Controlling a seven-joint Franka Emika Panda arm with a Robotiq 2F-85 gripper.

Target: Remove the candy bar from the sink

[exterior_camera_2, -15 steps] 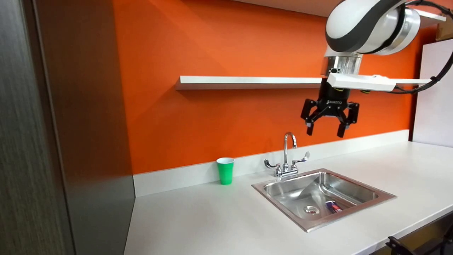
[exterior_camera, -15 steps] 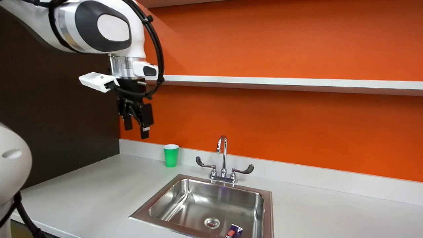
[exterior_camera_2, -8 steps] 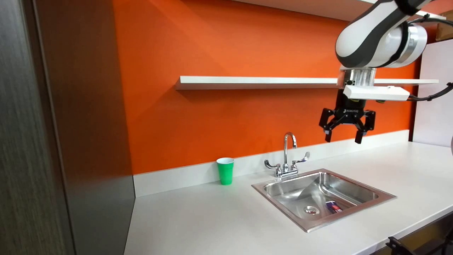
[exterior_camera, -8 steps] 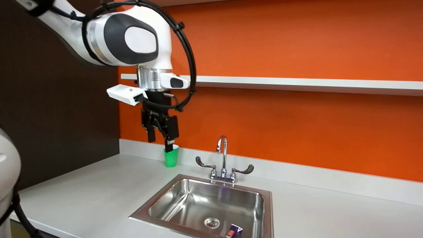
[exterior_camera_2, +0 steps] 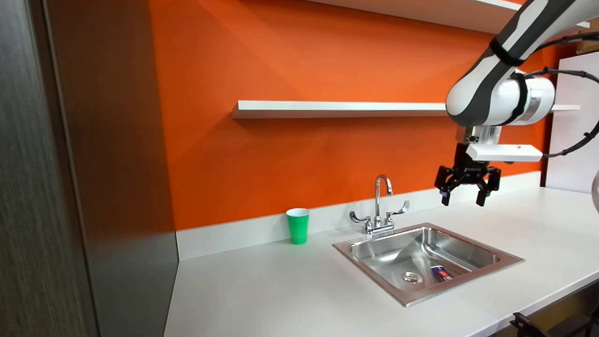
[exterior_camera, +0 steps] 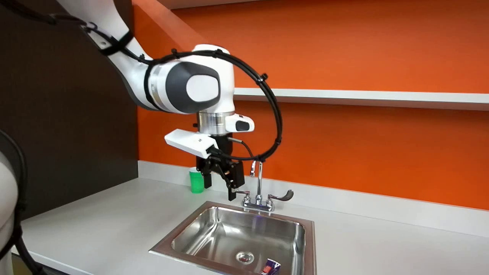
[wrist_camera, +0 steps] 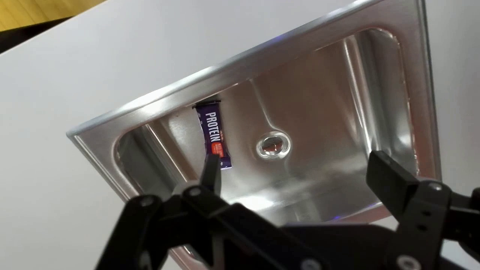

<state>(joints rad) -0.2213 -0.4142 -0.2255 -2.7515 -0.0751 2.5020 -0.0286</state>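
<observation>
The candy bar [wrist_camera: 212, 129] is a dark purple wrapper with an orange-red patch and the word PROTEIN. It lies flat on the floor of the steel sink [wrist_camera: 240, 71], beside the round drain [wrist_camera: 273, 145]. In both exterior views the candy bar [exterior_camera: 271, 266] [exterior_camera_2: 441, 273] lies inside the sink [exterior_camera: 310, 248] [exterior_camera_2: 414, 297]. My gripper [exterior_camera: 220, 190] [exterior_camera_2: 463, 201] points down, open and empty, well above the counter. In the wrist view the gripper [wrist_camera: 295, 161] has its fingers wide apart, and the left finger covers part of the bar's lower end.
The chrome faucet [exterior_camera: 259, 183] [exterior_camera_2: 378, 201] with two handles stands at the sink's back rim. A green cup [exterior_camera: 196, 181] [exterior_camera_2: 298, 227] stands by the backsplash. A white shelf [exterior_camera: 363, 95] [exterior_camera_2: 337, 106] runs along the orange wall. A dark panel [exterior_camera_2: 117, 187] closes one side.
My gripper has come down and moved to the right in both exterior views, staying open. The candy bar, cup and sink have not moved.
</observation>
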